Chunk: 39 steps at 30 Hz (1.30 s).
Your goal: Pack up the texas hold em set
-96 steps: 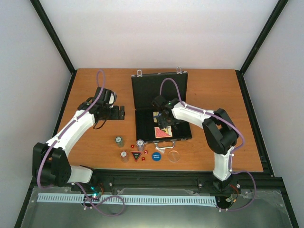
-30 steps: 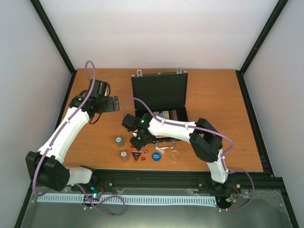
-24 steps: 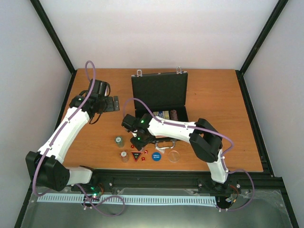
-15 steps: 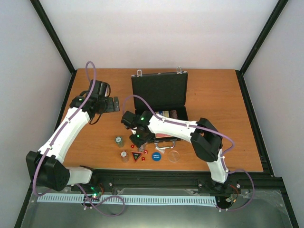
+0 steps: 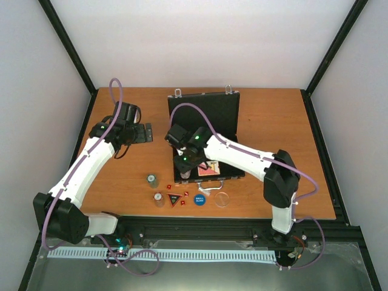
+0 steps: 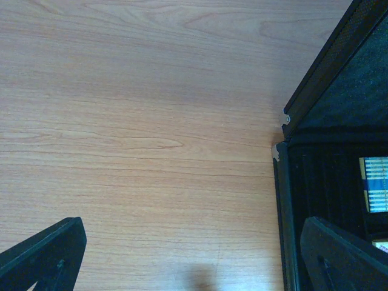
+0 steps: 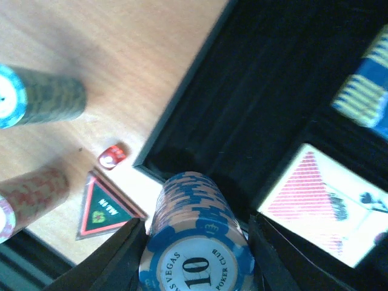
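Right gripper [image 7: 194, 257] has a blue-and-tan stack of poker chips [image 7: 193, 209] pinched over the near-left corner of the open black hinged briefcase [image 5: 203, 115]. Left gripper [image 6: 194, 260] just hangs spread wide above the wooden table [image 6: 121, 121].

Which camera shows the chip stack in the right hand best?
The right wrist view: the chip stack, blue-edged and marked 10, fills the foreground between the fingers of the right hand. From the top view that hand mostly covers it. The left wrist view shows only table and case.
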Each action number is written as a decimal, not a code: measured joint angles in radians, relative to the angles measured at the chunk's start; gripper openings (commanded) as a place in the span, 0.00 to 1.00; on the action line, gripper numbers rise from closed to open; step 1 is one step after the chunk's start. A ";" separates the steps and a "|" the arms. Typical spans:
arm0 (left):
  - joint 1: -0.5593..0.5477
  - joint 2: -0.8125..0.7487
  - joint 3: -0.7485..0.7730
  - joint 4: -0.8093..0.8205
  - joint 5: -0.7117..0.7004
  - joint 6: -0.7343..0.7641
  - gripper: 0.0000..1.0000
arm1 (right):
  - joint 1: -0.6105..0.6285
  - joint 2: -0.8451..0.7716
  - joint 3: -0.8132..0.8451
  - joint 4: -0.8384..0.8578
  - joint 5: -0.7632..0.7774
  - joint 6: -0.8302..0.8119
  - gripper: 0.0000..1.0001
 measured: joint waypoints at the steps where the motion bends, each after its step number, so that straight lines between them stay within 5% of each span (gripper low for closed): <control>1: 0.000 0.000 0.000 0.000 0.000 0.000 1.00 | -0.012 -0.012 -0.004 -0.002 0.014 0.005 0.40; 9: 0.000 0.000 -0.011 0.001 0.001 0.000 1.00 | -0.101 -0.115 -0.112 -0.015 0.201 0.069 0.38; 21: 0.000 0.000 -0.032 0.022 0.025 -0.001 1.00 | -0.277 -0.394 -0.602 0.271 0.359 0.168 0.38; 39: 0.000 0.001 -0.048 0.031 0.049 0.000 1.00 | -0.280 -0.401 -0.768 0.599 0.446 0.227 0.36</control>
